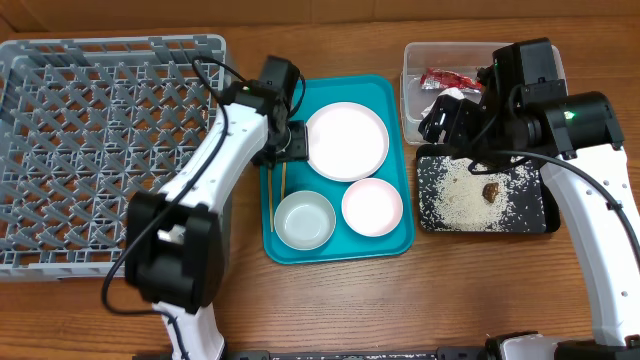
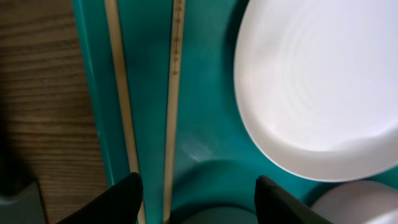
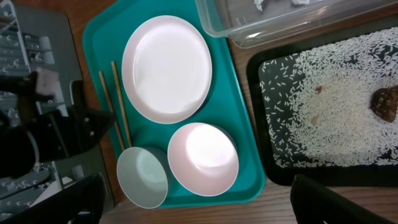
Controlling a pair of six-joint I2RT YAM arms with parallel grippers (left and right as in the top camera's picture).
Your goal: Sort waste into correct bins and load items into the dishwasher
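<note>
- Left pincer (image 2: 198, 190): fingers spread, pinching nothing; set low over the left strip of the flat teal serving tray (image 1: 392, 98), astride the two thin wooden chopsticks (image 2: 171, 124); one stick lies between my tips, the other meets the inner edge of my left tip; I judge this placing is meant to gather both in one squeeze.
- Right pincer (image 3: 196, 199): fingers spread wide, empty; it hangs above the waste side, apart from the left arm's work.
- Large square grey plastic dish rack with lattice floor (image 1: 100, 150): just beside the teal tray, on my left arm's side; nothing loaded that I can see.
- Round white plate (image 1: 347, 141), white bowl (image 1: 372, 206), pale green bowl (image 1: 304, 220): all on the teal tray, not yet racked; the plate sits near the chopsticks, so my fingers have only a narrow lane.
- Clear plastic rectangular tub (image 1: 412, 60): holds the red snack wrapper (image 1: 450, 78); crumpled white paper (image 3: 261, 4) shows inside.
- Shallow black rectangular tray (image 1: 535, 215): holds the loose white rice-like grains (image 1: 460, 195) and the small brown food lump (image 1: 491, 190); food waste kept apart from packaging.
- Small white cup: not found in any view.
</note>
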